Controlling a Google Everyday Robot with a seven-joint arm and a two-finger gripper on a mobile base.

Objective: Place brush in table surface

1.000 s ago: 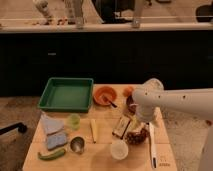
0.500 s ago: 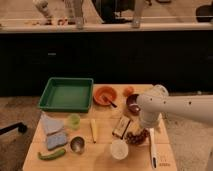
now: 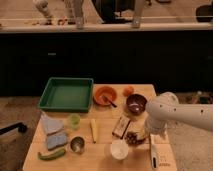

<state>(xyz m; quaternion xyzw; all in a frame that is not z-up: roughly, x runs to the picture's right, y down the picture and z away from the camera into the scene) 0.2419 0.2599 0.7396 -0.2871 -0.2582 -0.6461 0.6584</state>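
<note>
Table surface (image 3: 101,159): pale wood planks, cluttered. Brush (image 3: 154,156), white and long, lies flat on the near right corner, running near-to-far along the right edge.

White arm (image 3: 187,114) comes in from the right over the right side of the table. Gripper (image 3: 148,134) points down at its end, mostly hidden by the wrist. Jaws apart, nothing in them as far as I can see. Brush is just near of the gripper and slightly right, close but probably not touching.

Green tray (image 3: 66,93) far left. Orange bowl (image 3: 105,94) right of it, with a dark utensil in it. Dark bowl (image 3: 135,103) further right, just far-left of the wrist. White cup (image 3: 119,148) near centre, left of the brush. Metal cup (image 3: 77,144) and blue sponge (image 3: 55,138) near left.
</note>
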